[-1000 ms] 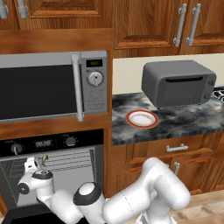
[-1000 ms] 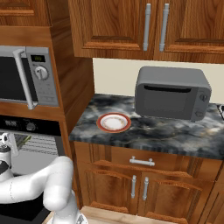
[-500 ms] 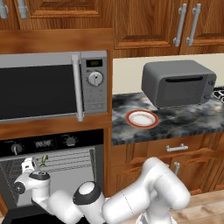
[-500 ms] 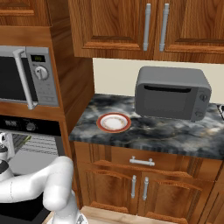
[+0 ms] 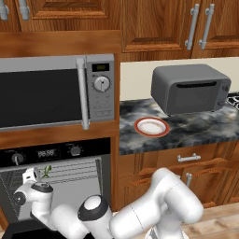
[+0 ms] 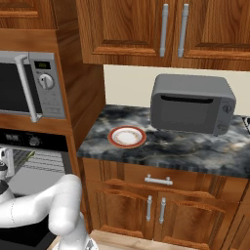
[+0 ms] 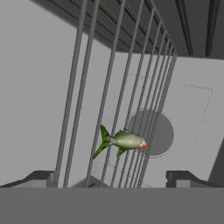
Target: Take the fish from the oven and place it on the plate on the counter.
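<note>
since earlier, our gripper (image 7: 112, 177) shifted a little to the left at the oven (image 5: 70, 172), jaws apart to straddle the fish (image 7: 122, 141) on the rack (image 7: 127, 100).

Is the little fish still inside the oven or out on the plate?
Inside the oven. The fish lies on the wire rack, ahead of the open fingers. The plate on the counter holds nothing.

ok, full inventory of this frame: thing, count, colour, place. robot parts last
fish: 1, green and pale, on the oven's wire rack
oven: 1, black, below the microwave, door open
microwave: 1, silver, above the oven
toaster oven: 1, grey, back of the counter
plate: 1, white with red-orange rim, on the counter, nothing on it
counter: 1, dark marbled, right of the oven
gripper: 1, open, fingertips either side below the fish, not touching it
</note>
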Controlling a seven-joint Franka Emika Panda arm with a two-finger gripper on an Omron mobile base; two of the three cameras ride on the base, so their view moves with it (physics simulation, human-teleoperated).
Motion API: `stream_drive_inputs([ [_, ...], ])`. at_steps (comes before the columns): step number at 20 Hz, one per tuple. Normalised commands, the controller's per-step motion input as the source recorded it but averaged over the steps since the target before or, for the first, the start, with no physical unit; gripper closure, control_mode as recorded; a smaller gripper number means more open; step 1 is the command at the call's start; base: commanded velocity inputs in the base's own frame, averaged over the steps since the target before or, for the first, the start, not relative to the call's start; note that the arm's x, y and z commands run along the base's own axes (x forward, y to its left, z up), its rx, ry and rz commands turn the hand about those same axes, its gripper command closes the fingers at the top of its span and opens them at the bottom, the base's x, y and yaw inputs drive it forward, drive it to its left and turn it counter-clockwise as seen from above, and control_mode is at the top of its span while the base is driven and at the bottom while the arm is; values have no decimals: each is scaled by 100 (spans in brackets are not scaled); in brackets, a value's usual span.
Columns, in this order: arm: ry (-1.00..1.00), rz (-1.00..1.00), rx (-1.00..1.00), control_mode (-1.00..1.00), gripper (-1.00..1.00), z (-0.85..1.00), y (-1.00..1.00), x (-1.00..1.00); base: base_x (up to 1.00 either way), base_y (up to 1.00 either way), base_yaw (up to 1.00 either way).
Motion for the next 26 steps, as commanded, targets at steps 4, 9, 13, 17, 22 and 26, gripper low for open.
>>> stream_drive_inputs([
  [4, -3, 0, 0, -100, -100, -51, 10, -2, 0, 0, 0],
  [9, -14, 0, 0, -100, -100, -83, 2, 0, 0, 0, 0],
  [13, -26, 0, 0, -100, -100, -74, 5, -6, 0, 0, 0],
  [17, -38, 0, 0, -100, -100, -32, 21, -57, 0, 0, 0],
  [22, -34, 0, 0, -100, -100, -39, 11, -68, 0, 0, 0],
  [26, -19, 0, 0, -100, -100, -57, 0, -41, 0, 0, 0],
])
